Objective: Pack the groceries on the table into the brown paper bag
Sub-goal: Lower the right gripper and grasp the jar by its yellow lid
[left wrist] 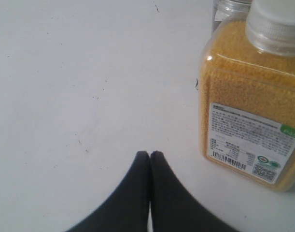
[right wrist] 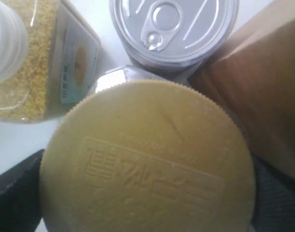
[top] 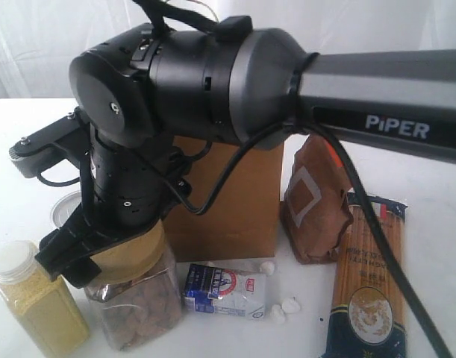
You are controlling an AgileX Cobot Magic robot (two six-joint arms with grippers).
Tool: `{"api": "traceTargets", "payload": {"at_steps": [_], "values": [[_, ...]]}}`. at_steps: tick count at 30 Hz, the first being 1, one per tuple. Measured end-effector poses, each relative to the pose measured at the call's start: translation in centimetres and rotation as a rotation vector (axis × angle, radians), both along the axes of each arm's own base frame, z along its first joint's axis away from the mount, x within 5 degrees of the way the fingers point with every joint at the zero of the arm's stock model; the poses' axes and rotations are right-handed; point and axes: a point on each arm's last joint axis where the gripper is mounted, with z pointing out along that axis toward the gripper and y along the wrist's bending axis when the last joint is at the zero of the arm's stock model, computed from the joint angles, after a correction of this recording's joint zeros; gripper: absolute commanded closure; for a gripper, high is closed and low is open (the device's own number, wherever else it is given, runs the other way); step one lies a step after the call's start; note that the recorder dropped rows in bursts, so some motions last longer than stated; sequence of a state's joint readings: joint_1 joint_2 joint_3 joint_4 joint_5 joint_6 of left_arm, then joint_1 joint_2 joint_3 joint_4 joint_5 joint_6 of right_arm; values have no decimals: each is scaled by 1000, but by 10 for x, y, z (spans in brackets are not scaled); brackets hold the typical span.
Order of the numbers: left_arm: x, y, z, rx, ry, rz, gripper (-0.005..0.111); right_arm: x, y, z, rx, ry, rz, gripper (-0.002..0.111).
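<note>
White table (top: 11, 190); right gripper (right wrist: 147, 200) straddles tan-lidded clear jar (right wrist: 152, 125)

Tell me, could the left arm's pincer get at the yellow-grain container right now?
Probably yes: the left pincer sits near the yellow-grain container with only bare table between them. It is shut, though, so it would have to open first.

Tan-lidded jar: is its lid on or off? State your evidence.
On: the lid sits flat on the upright jar, covering its mouth.

Tan-lidded jar (top: 138, 298) upright near brown paper bag (top: 229, 203)
</note>
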State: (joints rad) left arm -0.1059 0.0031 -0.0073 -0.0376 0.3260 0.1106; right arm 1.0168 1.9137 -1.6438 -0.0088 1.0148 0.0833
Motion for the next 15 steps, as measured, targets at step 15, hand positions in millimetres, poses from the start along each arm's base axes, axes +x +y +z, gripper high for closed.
{"api": "traceTargets", "payload": {"at_steps": [15], "values": [[0,0,0,0,0,0,107,-11,-17,38,50,-21,-1,51]]}}
